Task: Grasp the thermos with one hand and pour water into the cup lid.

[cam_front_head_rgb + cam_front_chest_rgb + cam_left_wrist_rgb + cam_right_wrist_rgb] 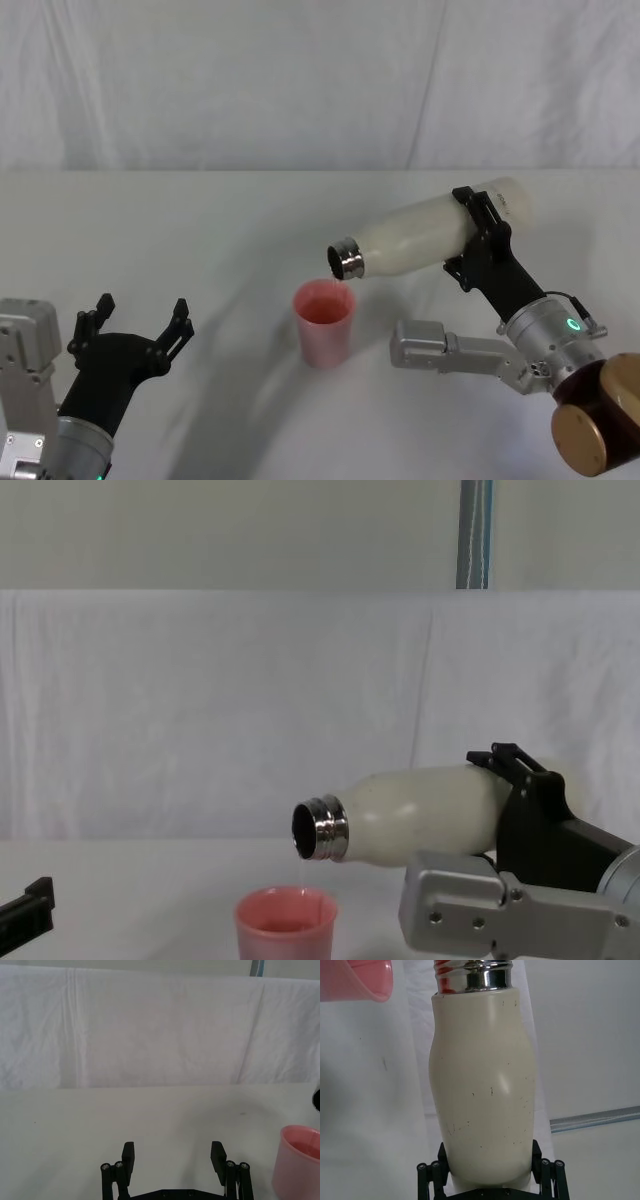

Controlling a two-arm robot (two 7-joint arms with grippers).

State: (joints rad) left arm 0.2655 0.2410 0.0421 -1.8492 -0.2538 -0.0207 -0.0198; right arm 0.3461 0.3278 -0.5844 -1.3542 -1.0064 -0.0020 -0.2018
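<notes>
White cloth hangs as a backdrop behind the table. The right gripper is clamped around the base end of the cream bottle, held in the air and tipped nearly level, its steel mouth pointing toward the robot's left and slightly down, just above the pink cup. The cup stands upright near the table's middle, bare tabletop all around it. The left gripper hovers low, well apart, jaws spread wide and holding nothing.
</notes>
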